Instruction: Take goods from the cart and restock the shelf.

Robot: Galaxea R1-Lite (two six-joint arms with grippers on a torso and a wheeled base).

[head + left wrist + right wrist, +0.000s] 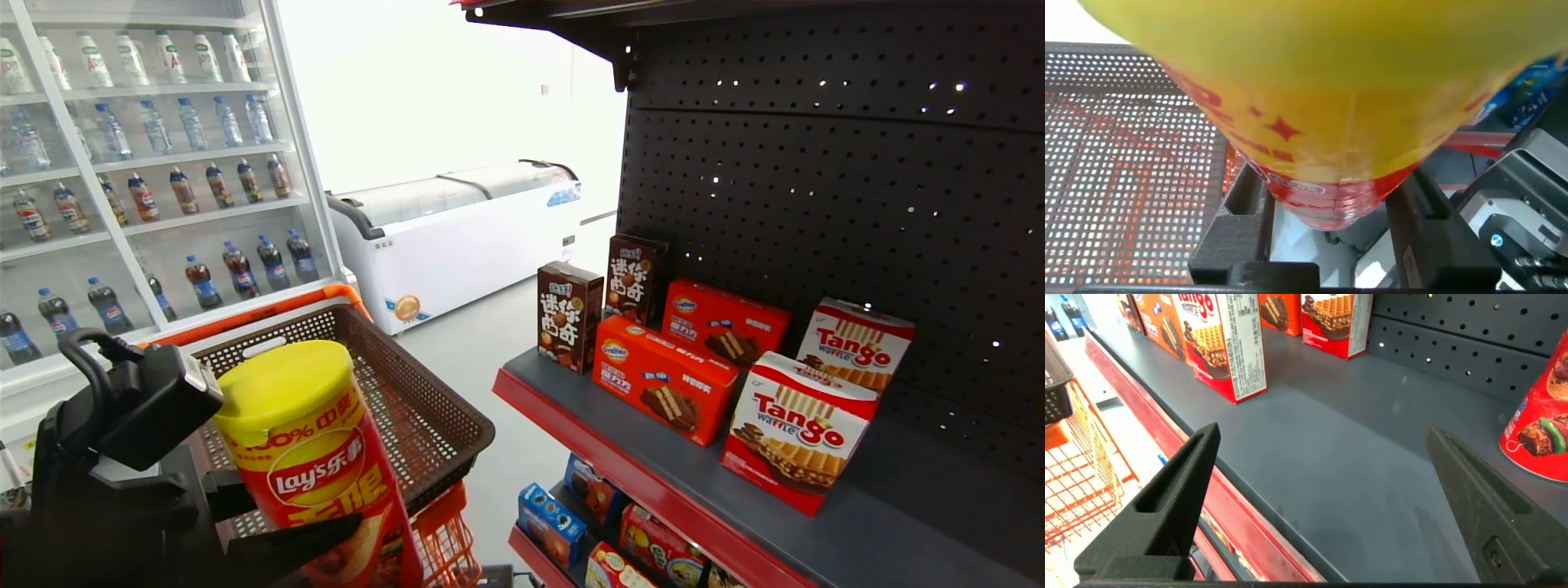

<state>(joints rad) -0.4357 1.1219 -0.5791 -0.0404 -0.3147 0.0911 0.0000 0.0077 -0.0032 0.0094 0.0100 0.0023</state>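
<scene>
Chips canister (306, 457): upright, long axis vertical, above the cart basket (424, 425); shelf (898, 523) lies to its right.
Left gripper (1327, 216): clamped round its lower body.
Right gripper (1323, 433): spread wide, empty, over bare shelf.

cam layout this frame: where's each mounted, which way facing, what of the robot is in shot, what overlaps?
Head view: on the head, facing forward and down; shelf right, basket left; left gripper holds the canister.
Left wrist view: on the left wrist, facing along its fingers at the canister, basket behind.
Right wrist view: on the right wrist, facing down onto the shelf past the open right gripper.
Shared: head and left wrist, canister and basket; head and right wrist, shelf and wafer boxes.
</scene>
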